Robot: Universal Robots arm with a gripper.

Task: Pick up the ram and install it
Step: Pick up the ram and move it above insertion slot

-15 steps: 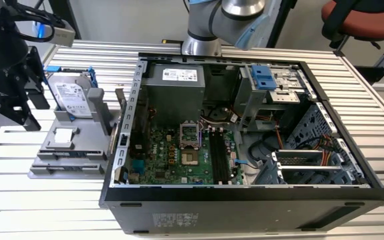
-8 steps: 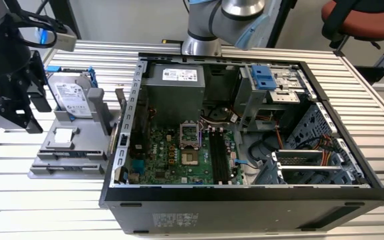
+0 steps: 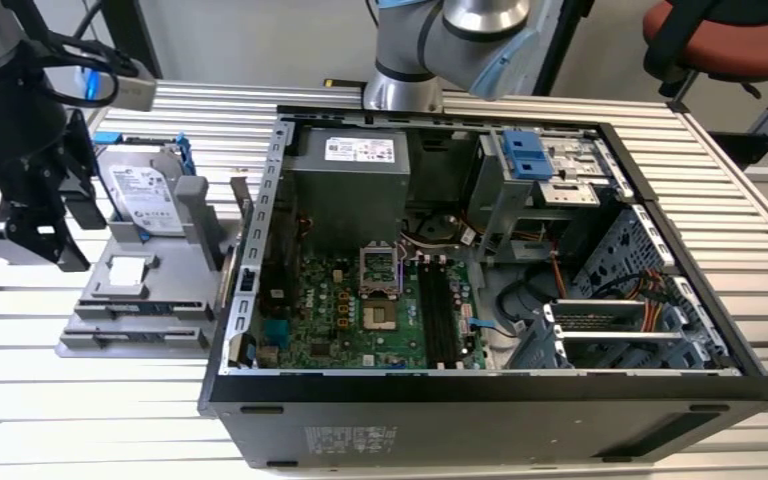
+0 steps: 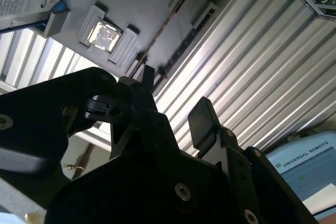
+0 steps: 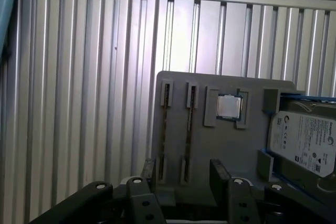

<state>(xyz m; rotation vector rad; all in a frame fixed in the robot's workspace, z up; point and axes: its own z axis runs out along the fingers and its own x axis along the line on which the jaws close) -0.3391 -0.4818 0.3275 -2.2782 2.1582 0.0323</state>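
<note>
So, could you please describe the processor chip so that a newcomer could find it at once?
Beside the open computer case, on the exterior view's left, stands a grey holder. The processor chip lies flat in its square recess, beside the blue-framed hard drive: the only small silvery square there.

A grey moulded holder block (image 5: 199, 145) lay under the black two-fingered gripper (image 5: 184, 174), on the ribbed aluminium table (image 5: 94, 77). Its two narrow slots (image 5: 166, 129) sat in line with the gripper, a square silver chip (image 5: 229, 107) to one side, a blue-framed silver hard drive (image 5: 304, 140) farther that way
</note>
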